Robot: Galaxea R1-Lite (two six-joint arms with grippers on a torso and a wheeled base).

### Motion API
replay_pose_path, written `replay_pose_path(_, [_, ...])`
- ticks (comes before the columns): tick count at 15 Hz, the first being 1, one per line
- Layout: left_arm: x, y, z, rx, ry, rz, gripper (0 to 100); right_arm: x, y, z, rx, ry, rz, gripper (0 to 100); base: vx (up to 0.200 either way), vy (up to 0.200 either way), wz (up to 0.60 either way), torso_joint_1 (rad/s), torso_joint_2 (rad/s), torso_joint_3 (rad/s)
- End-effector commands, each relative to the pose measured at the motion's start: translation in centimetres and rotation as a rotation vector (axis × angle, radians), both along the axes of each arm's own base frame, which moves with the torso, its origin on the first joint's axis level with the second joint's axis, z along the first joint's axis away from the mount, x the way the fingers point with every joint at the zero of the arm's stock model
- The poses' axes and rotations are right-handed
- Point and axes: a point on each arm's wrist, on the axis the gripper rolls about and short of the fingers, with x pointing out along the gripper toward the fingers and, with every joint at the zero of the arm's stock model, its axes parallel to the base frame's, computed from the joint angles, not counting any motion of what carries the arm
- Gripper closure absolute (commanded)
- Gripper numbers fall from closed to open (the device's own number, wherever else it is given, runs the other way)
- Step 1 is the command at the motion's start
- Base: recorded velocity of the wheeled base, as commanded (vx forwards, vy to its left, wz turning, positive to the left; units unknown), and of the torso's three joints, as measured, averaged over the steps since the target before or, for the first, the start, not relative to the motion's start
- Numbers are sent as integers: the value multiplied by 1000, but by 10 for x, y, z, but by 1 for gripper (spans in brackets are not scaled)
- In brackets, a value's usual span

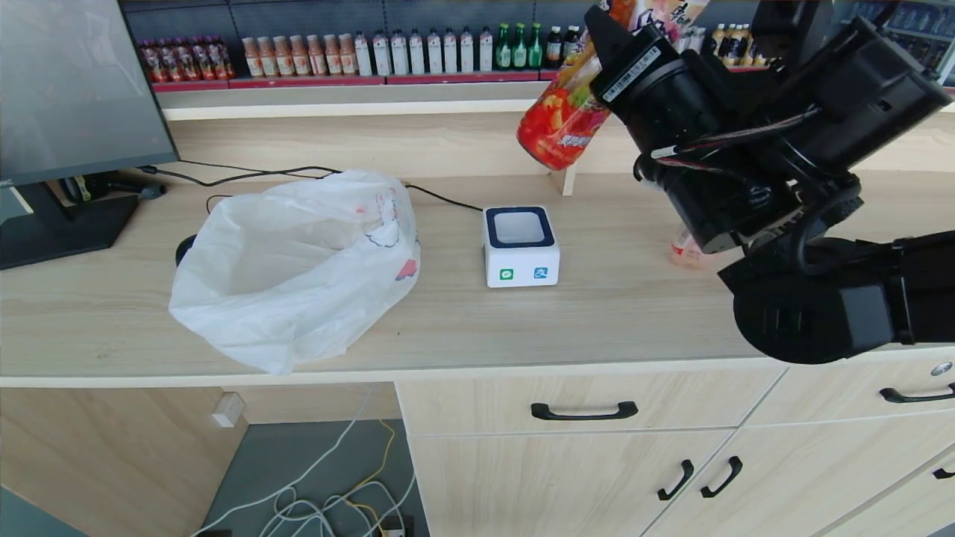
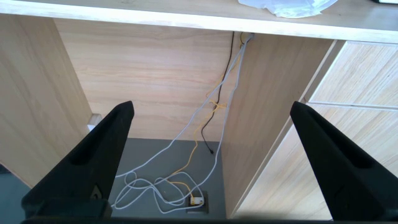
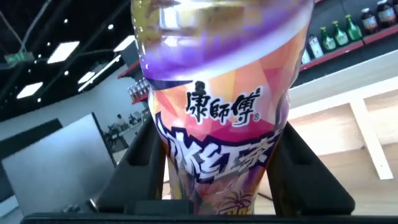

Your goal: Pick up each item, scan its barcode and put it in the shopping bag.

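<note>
Below the counter's front edge, the left gripper hangs in front of the open bay with its fingers spread wide and nothing between them; loose cables lie on the floor in the bay. On the counter, the white plastic shopping bag sits toward the front left, its mouth open upward, and one fold reaches almost to the front edge. Beside it, with a strip of bare wood between, the white scanner box stands at the middle with its window facing up. Right of the scanner the wood is free as far as a pale bottle, which is mostly hidden behind the right arm. The monitor stands at the back left corner.

The right gripper is closed around the colourful drink bottle, one finger on each side of the label. The bottle hangs high above the back edge, right of the scanner. Its long axis is tilted, with the lower end pointing down toward the counter's left (which end has the cap, I cannot tell). Farthest back, a shelf carries a row of bottles.
</note>
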Motion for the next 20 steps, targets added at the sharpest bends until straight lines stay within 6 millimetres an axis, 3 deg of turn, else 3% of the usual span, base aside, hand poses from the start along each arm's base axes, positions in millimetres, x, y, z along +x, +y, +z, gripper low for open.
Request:
replay_pose_path(1, [0, 0, 0, 0, 0, 0, 0, -23, -23, -9, -188, -92, 14, 100, 0, 0, 0, 0, 0, 0])
replay_pose_path(5, [0, 0, 0, 0, 0, 0, 0, -32, -29, -19, -369, -222, 24, 100, 0, 0, 0, 0, 0, 0])
replay_pose_path(11, [0, 0, 0, 0, 0, -1, 0, -34, -52, -61, -413, -162, -28, 100, 0, 0, 0, 0, 0, 0])
replay_pose_path(14, [0, 0, 0, 0, 0, 0, 0, -39, -55, -63, -411, -147, -40, 100, -133, 0, 0, 2, 2, -2])
replay_pose_path(20, [0, 0, 0, 0, 0, -1, 0, -28, -71, -65, -390, -116, -126, 100, 0, 0, 0, 0, 0, 0])
